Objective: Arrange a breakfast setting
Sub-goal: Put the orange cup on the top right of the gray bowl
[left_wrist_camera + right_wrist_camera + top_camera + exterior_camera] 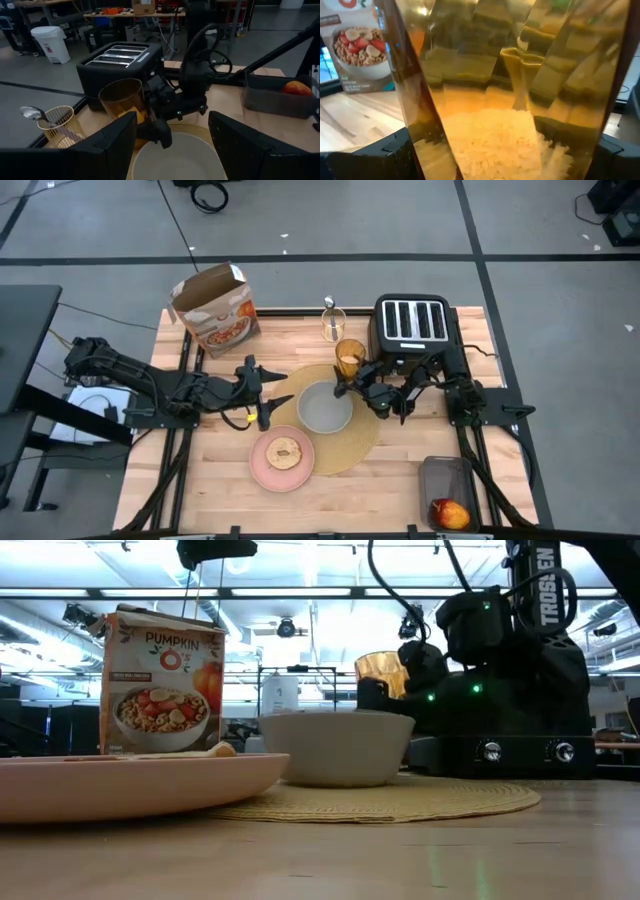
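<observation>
The amber tumbler (350, 358) stands upright at the far edge of the round tan placemat (365, 442), with my right gripper (352, 372) shut on it. The grey bowl (325, 408) sits on the placemat. The pink plate (282, 470) with the toast slice (285, 452) overlaps the mat's near left edge. My left gripper (262, 395) hangs open just left of the bowl, touching nothing. A spoon (328, 304) stands in a wire cup at the far edge. The red apple (450, 513) lies in a grey bin. My right gripper holds the tumbler's side wall (427, 145) between its two fingers, one on each side of the glass. The fingers (161, 131) come in level from the table's right. The tumbler stays upright; the bowl and gripper hide whether its base touches the mat.
The black toaster (412, 325) stands right behind the tumbler and my right arm. The orange cereal box (215, 305) is at the far left. The grey bin (445, 480) sits at the near right corner. Bare wood lies along the near left edge.
</observation>
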Available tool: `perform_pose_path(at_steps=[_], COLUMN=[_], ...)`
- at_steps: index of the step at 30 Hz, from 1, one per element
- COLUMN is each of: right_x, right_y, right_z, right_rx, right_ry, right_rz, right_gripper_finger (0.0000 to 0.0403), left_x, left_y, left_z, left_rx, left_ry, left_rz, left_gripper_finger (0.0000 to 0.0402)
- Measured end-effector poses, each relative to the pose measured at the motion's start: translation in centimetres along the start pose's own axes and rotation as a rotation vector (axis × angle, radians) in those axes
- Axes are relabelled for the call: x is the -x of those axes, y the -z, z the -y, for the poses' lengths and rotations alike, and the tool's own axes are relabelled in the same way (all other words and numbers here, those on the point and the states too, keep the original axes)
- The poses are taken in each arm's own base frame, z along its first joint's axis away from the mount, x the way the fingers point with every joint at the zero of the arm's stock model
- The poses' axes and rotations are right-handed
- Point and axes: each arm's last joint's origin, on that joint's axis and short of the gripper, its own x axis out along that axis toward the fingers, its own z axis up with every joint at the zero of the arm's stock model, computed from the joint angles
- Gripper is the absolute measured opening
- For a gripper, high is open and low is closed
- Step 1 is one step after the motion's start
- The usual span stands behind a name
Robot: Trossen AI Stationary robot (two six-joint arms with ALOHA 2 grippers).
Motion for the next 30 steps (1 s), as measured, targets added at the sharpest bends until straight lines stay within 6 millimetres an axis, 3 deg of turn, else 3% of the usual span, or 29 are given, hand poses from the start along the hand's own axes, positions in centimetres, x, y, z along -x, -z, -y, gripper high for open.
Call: perform_pose_path(at_steps=[13,19,26,30], right_x=[0.6,2.5,6.8,7.7], right_y=[-0.2,-0.6,-1.4,-1.5], right_z=[-0.3,-0.9,1.4,2.6], right_rx=[0.003,0.007,-0.126,-0.128], right_ry=[0.044,0.051,0.046,-0.062], right_rz=[0.008,0.035,0.02,-0.011], right_gripper_finger=[0.036,0.036,0.036,0.036], left_x=[0.5,0.6,0.9,1.0], left_y=[0.5,0.5,0.5,0.5], left_z=[0.8,0.9,1.1,1.3], left_rx=[-0.027,-0.025,-0.022,-0.016], left_ry=[0.036,0.04,0.057,0.067], left_rz=[-0.036,-0.037,-0.034,-0.033], left_gripper_finger=[0.0252,0.0252,0.0252,0.0252])
